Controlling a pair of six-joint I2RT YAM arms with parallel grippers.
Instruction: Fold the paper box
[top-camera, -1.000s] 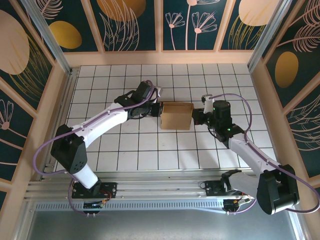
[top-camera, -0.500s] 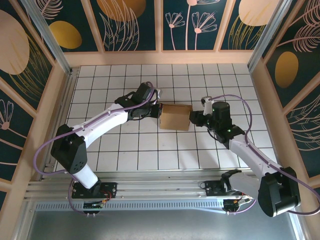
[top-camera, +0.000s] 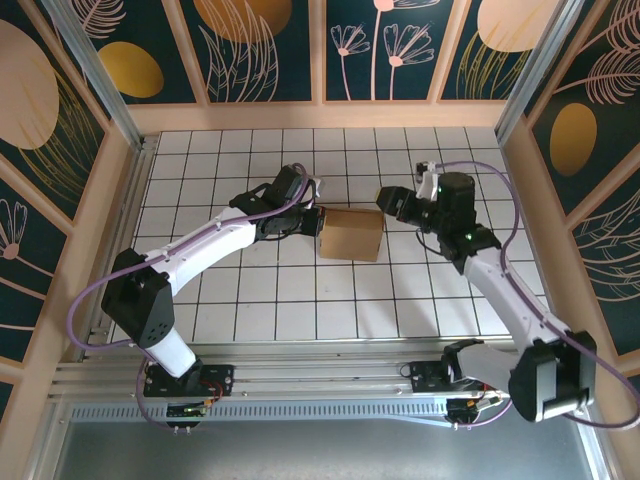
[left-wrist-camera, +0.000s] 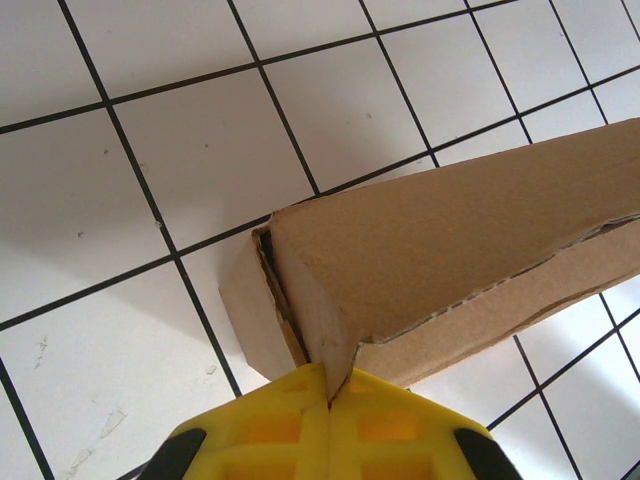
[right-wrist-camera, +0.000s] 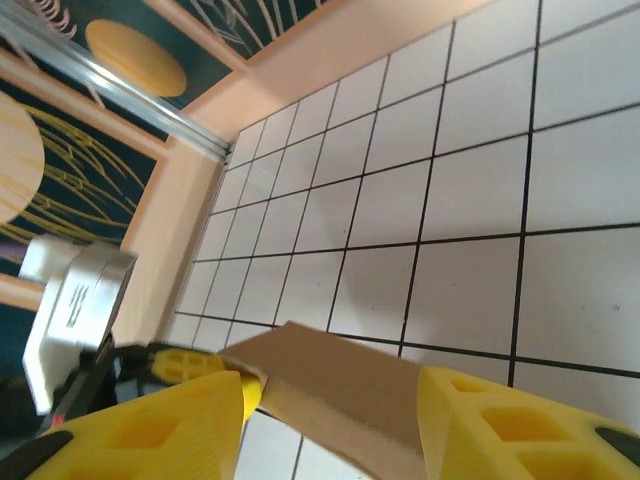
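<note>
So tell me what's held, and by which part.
The left gripper pinches the plain brown cardboard box by its left edge; the right gripper is open, holding nothing.

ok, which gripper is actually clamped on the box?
The left gripper: its jaws are pinched shut on the box at its left edge. The right gripper is open, jaws spread at the far right corner.

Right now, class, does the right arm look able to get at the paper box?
Probably yes. The right gripper stands open at the far right corner of the paper box, and the wrist view shows the box edge between its fingers. The left gripper pinches the opposite side, out of the way.
</note>
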